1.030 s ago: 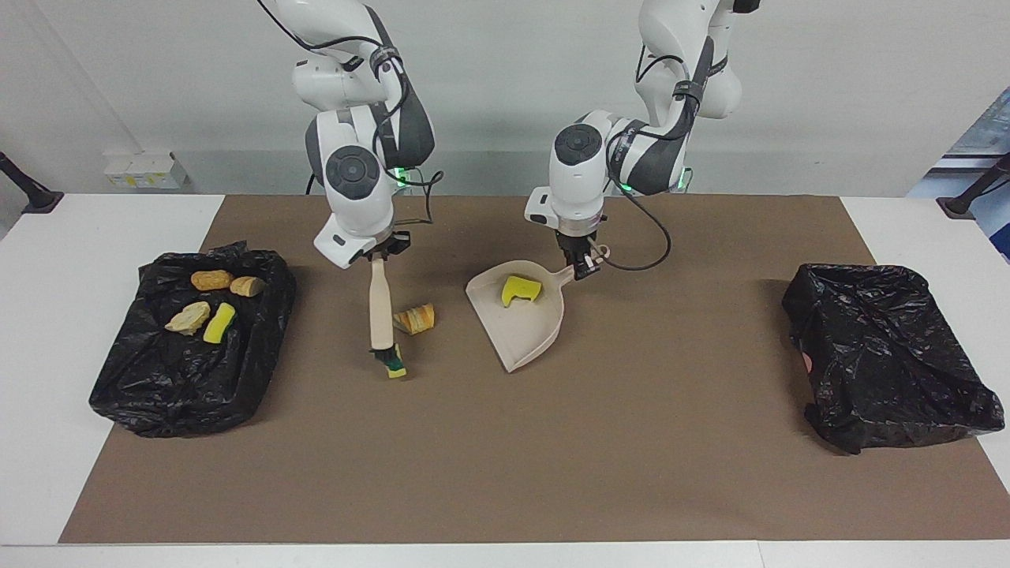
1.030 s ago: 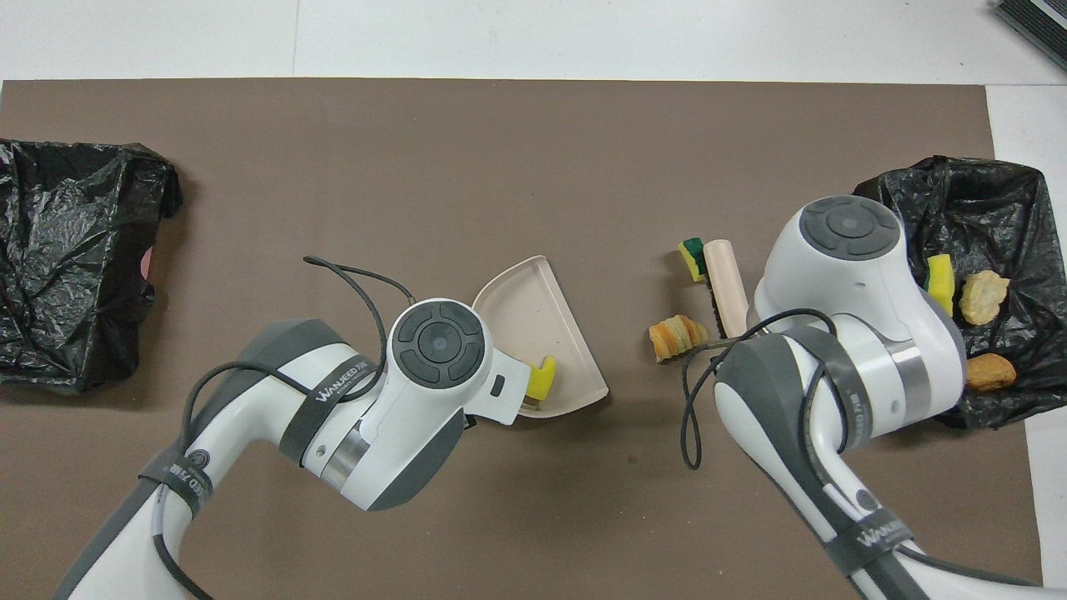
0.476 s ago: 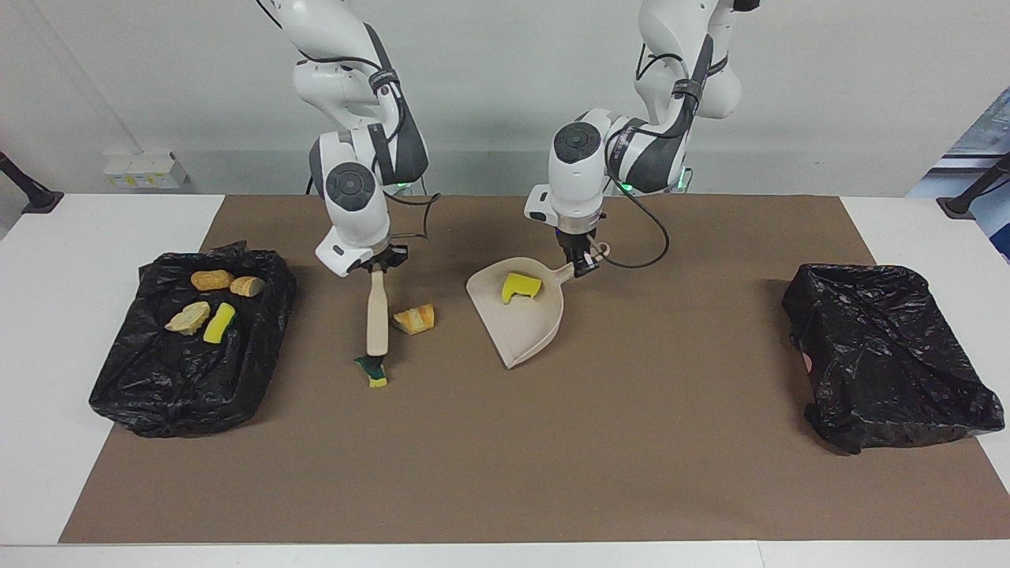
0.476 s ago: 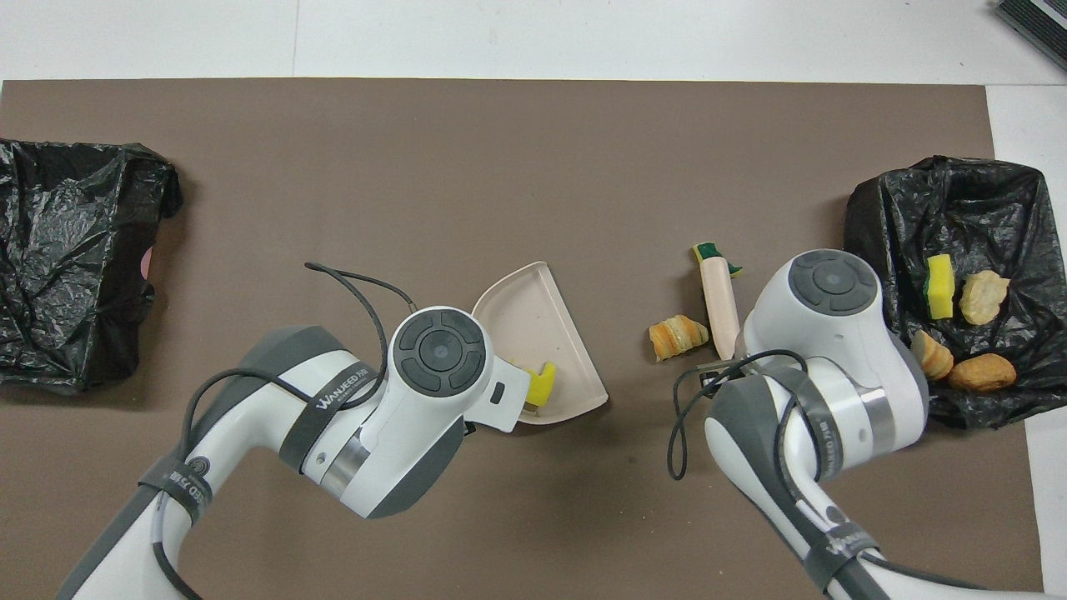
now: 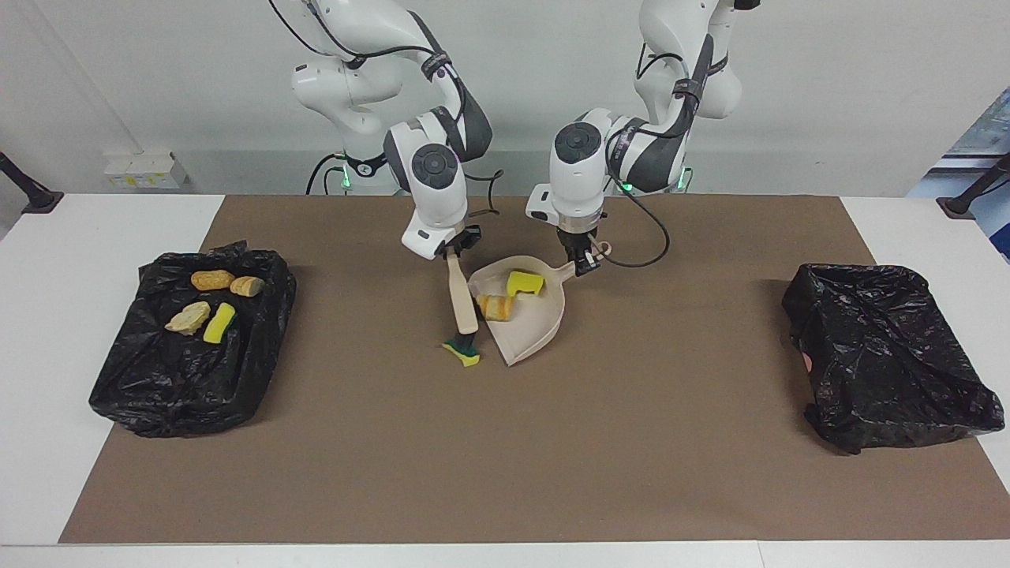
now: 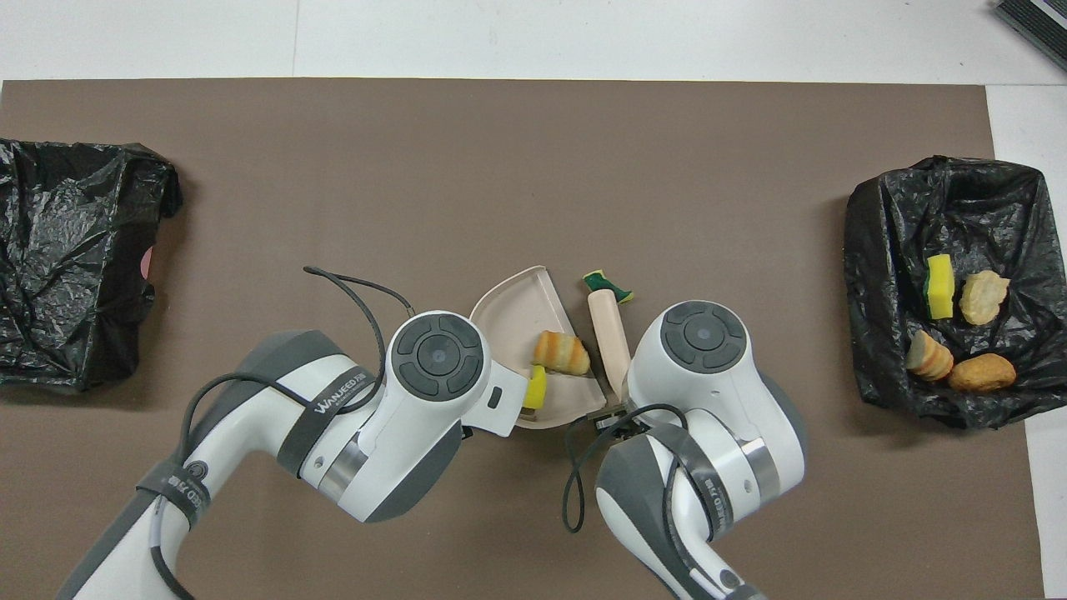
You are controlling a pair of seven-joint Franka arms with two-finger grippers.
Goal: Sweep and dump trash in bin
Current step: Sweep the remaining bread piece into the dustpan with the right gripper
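The trash is small scraps. A striped tan-orange bread lump (image 5: 497, 307) lies in the beige dustpan (image 5: 530, 331) beside a notched yellow sponge piece (image 5: 524, 282), just below the left gripper's fingertips. A green-topped yellow sponge (image 5: 461, 353) sits on the brown mat (image 5: 505, 442) at the bristle end of the beige brush (image 5: 461, 298), touching it, just off the dustpan's open lip. Four more scraps — two tan-orange lumps (image 6: 959, 365), a pale lump (image 5: 188, 318) and a yellow sponge with a green side (image 5: 220, 323) — rest in the black-lined bin (image 5: 158, 386) at the right arm's end of the table.

The left gripper (image 5: 585, 266) is clenched on the dustpan's handle. The right gripper (image 5: 455, 248) is clenched on the top of the brush handle, the brush hanging down from its fingers.

"WANJEED" reads on a strap (image 6: 338, 393) around the left arm.

A second ago the brush stood well apart from the dustpan, with the bread lump on the mat beside it; now the brush is at the pan's lip and the lump is inside. The dustpan has stayed put.

A second black-lined bin (image 5: 884, 355) sits at the left arm's end.
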